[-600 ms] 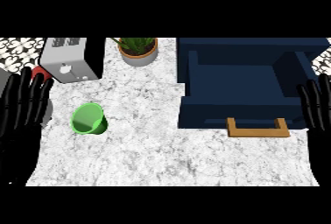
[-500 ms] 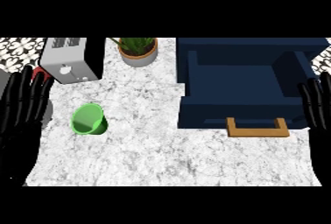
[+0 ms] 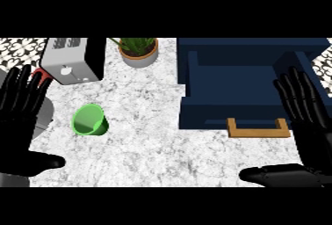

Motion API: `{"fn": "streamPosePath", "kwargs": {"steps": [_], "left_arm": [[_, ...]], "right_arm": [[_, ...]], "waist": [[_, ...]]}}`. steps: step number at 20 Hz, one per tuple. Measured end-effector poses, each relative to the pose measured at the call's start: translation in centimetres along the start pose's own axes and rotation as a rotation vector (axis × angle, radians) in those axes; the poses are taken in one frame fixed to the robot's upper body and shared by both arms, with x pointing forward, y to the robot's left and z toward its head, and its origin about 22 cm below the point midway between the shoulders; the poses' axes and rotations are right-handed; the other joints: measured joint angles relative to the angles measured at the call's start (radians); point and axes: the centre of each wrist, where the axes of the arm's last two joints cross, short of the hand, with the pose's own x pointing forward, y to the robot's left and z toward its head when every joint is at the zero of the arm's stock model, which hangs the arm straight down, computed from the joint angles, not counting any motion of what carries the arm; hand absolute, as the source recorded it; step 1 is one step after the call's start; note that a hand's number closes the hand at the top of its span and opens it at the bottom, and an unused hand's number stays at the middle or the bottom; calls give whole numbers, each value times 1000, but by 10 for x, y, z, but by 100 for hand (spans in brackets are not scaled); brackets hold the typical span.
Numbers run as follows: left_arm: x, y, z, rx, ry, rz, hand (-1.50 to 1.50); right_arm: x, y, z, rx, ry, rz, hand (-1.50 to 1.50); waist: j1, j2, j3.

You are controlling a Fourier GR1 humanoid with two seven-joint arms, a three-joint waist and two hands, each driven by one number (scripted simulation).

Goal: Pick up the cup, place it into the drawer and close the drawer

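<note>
- The cup [image 3: 89,120] is green and stands upright on the marble counter [image 3: 149,145], left of centre, its open mouth facing up. Nothing touches it.
- The left hand [image 3: 23,118] is beside the cup at the view's left edge, released, fingers straight and spread, holding nothing.
- The right hand [image 3: 304,114] is at the right edge, likewise released and empty, just beside the drawer's wooden handle [image 3: 257,128].
- The drawer [image 3: 240,74] is dark blue and stands pulled out, well apart from the cup.
- Risk: an upright round cup may tip over if fingers strike its side before closing around it.
- Risk: carrying it low could catch it on the drawer's front wall.
- A toaster [image 3: 70,59] and a potted plant [image 3: 137,50] stand behind the cup, limiting room on the far side.
- Open counter lies between cup and drawer and toward the near edge, giving a free path across.
</note>
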Motion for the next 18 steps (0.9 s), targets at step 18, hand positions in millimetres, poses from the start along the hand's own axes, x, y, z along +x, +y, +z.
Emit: {"fn": "streamPosePath", "kwargs": {"steps": [18], "left_arm": [[-96,72,12,115,196,-30,-150]], "right_arm": [[-12,-11,-31,43,2,-3,-150]], "waist": [[-5,-1,1]]}}
